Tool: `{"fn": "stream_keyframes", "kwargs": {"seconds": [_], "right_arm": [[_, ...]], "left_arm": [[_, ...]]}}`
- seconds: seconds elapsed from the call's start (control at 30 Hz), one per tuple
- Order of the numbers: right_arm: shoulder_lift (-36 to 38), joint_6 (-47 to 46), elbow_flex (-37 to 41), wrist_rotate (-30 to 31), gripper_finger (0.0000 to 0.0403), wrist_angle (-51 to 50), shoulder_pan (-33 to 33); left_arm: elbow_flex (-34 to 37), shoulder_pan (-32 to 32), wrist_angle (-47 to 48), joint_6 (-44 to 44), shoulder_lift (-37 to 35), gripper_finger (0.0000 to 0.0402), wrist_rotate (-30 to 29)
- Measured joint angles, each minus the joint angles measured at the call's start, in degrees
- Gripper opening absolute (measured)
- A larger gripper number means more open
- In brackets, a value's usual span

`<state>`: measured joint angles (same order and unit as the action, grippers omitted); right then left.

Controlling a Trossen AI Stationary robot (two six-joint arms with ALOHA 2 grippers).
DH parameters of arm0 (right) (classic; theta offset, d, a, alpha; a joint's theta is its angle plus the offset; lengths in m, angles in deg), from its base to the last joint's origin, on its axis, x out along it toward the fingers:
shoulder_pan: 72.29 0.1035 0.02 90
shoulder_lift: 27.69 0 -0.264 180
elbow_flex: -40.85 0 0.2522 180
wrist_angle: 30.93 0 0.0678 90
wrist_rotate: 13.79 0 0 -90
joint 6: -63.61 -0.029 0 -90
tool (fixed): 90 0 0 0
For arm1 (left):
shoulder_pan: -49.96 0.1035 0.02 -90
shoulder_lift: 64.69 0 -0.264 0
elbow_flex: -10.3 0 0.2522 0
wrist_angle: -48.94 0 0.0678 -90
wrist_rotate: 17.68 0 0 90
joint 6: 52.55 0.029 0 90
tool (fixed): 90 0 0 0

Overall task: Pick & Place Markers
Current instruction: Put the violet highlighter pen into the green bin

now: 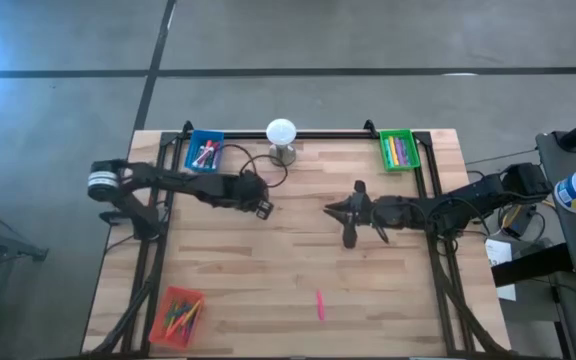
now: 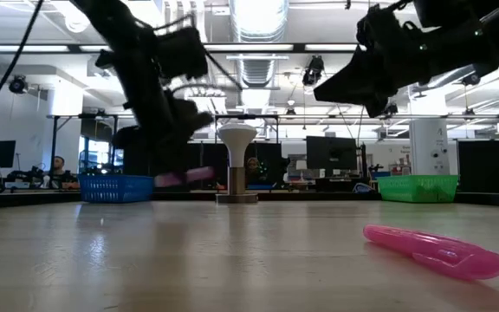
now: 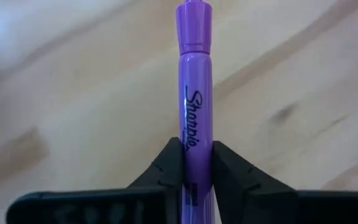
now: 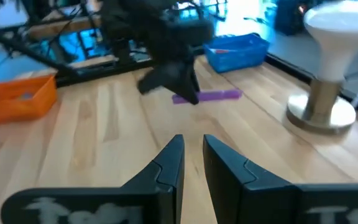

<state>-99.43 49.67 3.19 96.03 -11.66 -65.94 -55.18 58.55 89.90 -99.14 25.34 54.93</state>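
A purple marker [image 3: 195, 74] sits between the fingers of my left gripper [image 1: 264, 208], left of the table's middle; the right wrist view shows the marker [image 4: 219, 95] level under that gripper. A pink marker [image 1: 319, 305] lies flat on the wood near the front edge and looms large in the low view [image 2: 436, 249]. My right gripper [image 1: 330, 208] hovers right of the middle, facing the left one. Its fingers [image 4: 173, 162] stand almost together with nothing between them. My left gripper pinches the purple marker's barrel [image 3: 195, 134] between its two fingers, toward one end, just behind the printed name. The fingers slant down from above and lie across the marker. The marker sticks out level from the fingers, lifted clear of the table.
At the far edge stand a blue tray [image 1: 205, 152] and a green tray [image 1: 399, 150], both with markers, and between them a white ball on a metal stand [image 1: 281, 135]. A red tray [image 1: 178, 315] with markers sits at the near left corner. Bare wood lies around the pink marker.
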Motion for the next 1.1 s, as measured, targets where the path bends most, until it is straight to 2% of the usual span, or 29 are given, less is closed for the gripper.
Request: {"fn": "stream_keyframes", "kwargs": {"seconds": [0.1, 0.23, 0.37, 0.47, 0.6, 0.77, 1.1], "right_arm": [[-0.05, -5.17, 0.51, 0.68, 0.0056, 0.07, -1.60], [-0.82, -9.01, 0.76, 0.29, 0.0078, 1.32, -3.87], [-2.06, -10.09, 0.42, -5.40, 0.0113, 7.79, -6.02], [-3.60, -10.18, -0.97, -9.96, 0.0141, 13.46, -7.46], [-6.93, -11.64, -4.25, -12.40, 0.0173, 14.23, -9.82], [-13.48, -11.55, -10.97, -13.05, 0.0193, 14.41, -10.78], [-19.28, -7.49, -20.59, -17.41, 0.0181, 14.00, -11.93]], "left_arm": [[4.03, -1.17, -13.30, 4.65, -4.06, 0.0051, 0.29], [12.05, -1.49, -41.09, 11.74, -7.54, 0.0052, 5.47], [19.34, -0.71, -65.52, 14.65, -7.29, 0.0052, 11.22], [22.79, -0.61, -76.83, 18.51, -6.88, 0.0053, 14.84], [24.37, -0.61, -85.17, 23.99, -6.65, 0.0053, 19.68], [23.95, -0.61, -87.19, 27.15, -6.70, 0.0053, 24.53], [23.73, -0.56, -87.76, 28.86, -6.76, 0.0053, 26.52]]}}
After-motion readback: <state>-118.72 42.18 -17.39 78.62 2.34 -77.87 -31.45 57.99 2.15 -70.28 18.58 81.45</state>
